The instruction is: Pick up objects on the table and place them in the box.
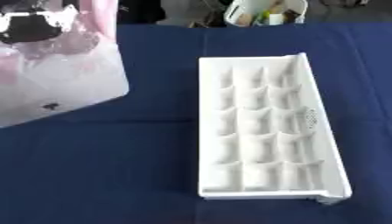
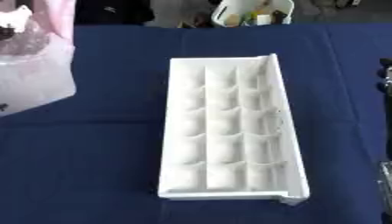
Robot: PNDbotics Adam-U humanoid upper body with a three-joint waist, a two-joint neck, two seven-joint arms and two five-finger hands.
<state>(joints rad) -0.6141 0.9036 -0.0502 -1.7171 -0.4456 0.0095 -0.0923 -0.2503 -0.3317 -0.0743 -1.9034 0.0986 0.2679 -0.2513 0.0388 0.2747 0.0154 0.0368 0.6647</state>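
Very little of the robot's body shows. In the right eye view a narrow strip of its right arm (image 2: 387,81) runs along the right edge: black, with rounded knobbly shapes stacked one above another near the top. Lower on that same edge sits a paler, silvery-grey piece (image 2: 386,177) with a dark outline; too little of it shows to tell which part of the arm or hand it is. No cables, screws or markings can be made out on either.
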